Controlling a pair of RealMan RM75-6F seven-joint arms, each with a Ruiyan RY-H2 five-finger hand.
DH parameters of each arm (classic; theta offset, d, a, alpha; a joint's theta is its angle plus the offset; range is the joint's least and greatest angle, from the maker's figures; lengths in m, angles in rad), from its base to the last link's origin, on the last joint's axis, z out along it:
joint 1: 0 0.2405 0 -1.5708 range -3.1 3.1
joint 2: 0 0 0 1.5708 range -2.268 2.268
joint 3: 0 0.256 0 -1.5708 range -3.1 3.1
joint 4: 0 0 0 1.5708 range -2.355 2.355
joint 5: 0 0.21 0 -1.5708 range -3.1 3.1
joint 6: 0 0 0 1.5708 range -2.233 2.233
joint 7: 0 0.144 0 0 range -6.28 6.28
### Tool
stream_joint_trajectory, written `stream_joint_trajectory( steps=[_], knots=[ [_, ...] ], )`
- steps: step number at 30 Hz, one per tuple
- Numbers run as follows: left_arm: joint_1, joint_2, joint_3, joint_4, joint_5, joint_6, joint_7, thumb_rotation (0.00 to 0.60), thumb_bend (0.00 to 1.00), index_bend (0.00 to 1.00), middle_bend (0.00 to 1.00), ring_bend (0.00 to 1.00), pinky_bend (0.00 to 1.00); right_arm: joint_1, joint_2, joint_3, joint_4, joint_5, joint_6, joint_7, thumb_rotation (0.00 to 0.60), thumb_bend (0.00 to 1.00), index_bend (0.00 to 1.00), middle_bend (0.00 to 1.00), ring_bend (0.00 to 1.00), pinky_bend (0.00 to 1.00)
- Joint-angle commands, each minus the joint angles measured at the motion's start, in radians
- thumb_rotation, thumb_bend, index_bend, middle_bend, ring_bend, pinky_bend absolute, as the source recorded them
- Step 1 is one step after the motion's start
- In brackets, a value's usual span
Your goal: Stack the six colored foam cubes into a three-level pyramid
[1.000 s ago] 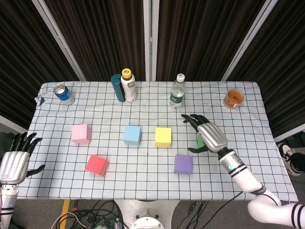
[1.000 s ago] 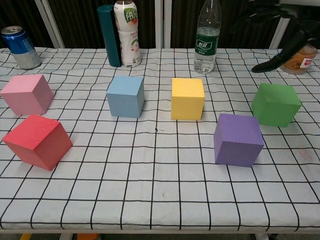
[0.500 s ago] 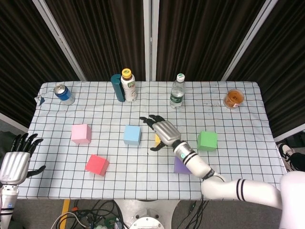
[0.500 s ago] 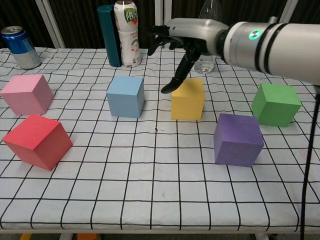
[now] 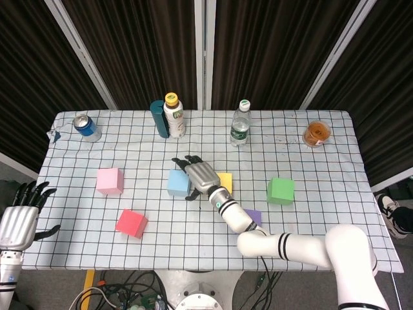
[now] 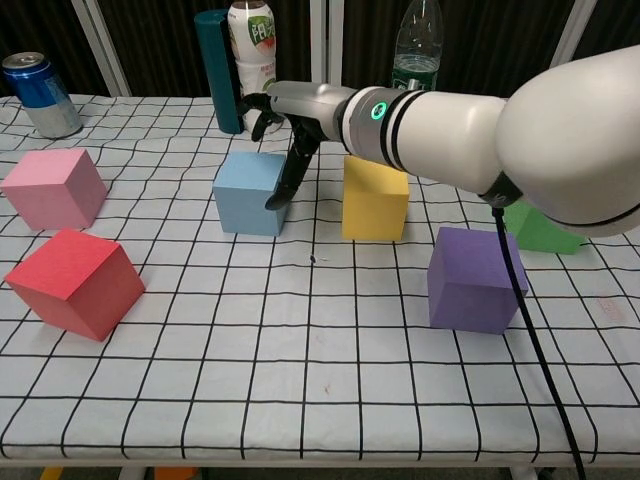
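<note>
Six foam cubes lie apart on the checked cloth: pink (image 5: 110, 181), red (image 5: 131, 223), blue (image 5: 176, 183), yellow (image 5: 226, 181), green (image 5: 281, 191) and purple (image 5: 254, 215), the last partly hidden by my right forearm. My right hand (image 5: 195, 175) hovers at the blue cube (image 6: 248, 193) with fingers spread; its thumb (image 6: 287, 178) hangs down along the cube's right face, touching or nearly so. It holds nothing. The yellow cube (image 6: 375, 202) stands just right of it. My left hand (image 5: 19, 218) is open off the table's front left corner.
Along the back stand a blue can (image 5: 85, 126), a teal cylinder (image 5: 159, 118), a yellow-capped bottle (image 5: 174, 116), a water bottle (image 5: 240, 124) and an orange jar (image 5: 317, 134). My right arm (image 6: 560, 140) crosses in front of the green cube (image 6: 548, 232).
My right hand has swept left from beside the green cube, past the yellow cube, to the blue cube. The cubes and my left hand have stayed put.
</note>
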Motion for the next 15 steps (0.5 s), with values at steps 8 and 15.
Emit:
stream_joint_trajectory(
  steps=[8,15],
  knots=[
    [-0.004,-0.004,0.001,0.02,0.003,-0.005,-0.031,0.6,0.03,0.21,0.1,0.03,0.06,0.036,-0.106,0.016,0.139,-0.008,0.005,0.031,0.6,0.17,0.09,0.37,0.08,0.08],
    [-0.001,-0.007,0.003,0.024,0.006,-0.001,-0.039,0.6,0.03,0.21,0.1,0.03,0.06,-0.008,-0.053,0.001,0.097,-0.113,0.02,0.083,0.6,0.21,0.11,0.38,0.09,0.08]
  ],
)
